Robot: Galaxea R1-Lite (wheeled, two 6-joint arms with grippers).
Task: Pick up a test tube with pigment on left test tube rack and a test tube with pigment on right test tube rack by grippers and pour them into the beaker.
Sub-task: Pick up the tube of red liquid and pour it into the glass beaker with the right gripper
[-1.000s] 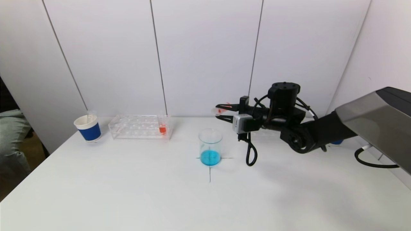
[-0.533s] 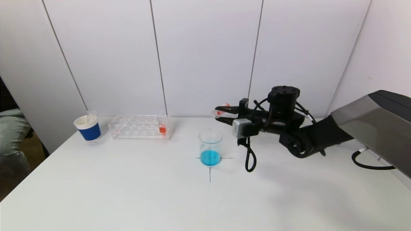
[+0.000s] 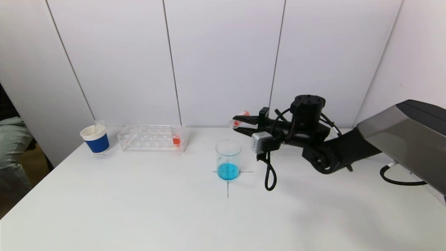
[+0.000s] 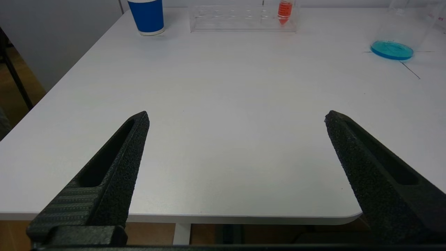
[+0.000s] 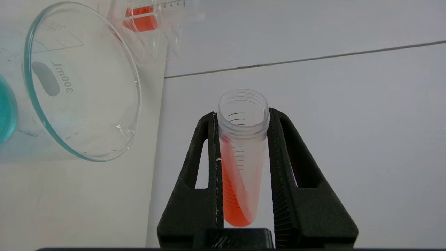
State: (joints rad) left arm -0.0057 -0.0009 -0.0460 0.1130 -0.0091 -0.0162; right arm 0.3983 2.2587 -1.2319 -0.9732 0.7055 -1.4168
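In the head view the right end effector (image 3: 243, 124) is clenched on a test tube (image 3: 239, 121) holding orange pigment, carried nearly level just above and slightly behind the beaker (image 3: 228, 159), which stands on a cross mark on the worktop (image 3: 139, 209) with a shallow layer of blue liquid in its bottom. I judge the orange pour not yet begun, since no orange shows in the blue. The left test tube rack (image 3: 151, 137) holds one orange-filled tube (image 3: 176, 136) at its right end; a blue paper cup (image 3: 95, 139) beside it holds an empty-looking tube. The right rack is hidden behind the arm. In the left wrist view the left end effector (image 4: 237, 118) hangs released and empty near the front edge of the worktop, well apart from the rack, cup and beaker seen far off. In the right wrist view the tube sits squeezed between the two fingers (image 5: 205, 167), its mouth open, orange liquid pooled along its lower wall, short of the lip; the beaker's rim lies just beside it. What is left, in my judgement: tipping this tube in.
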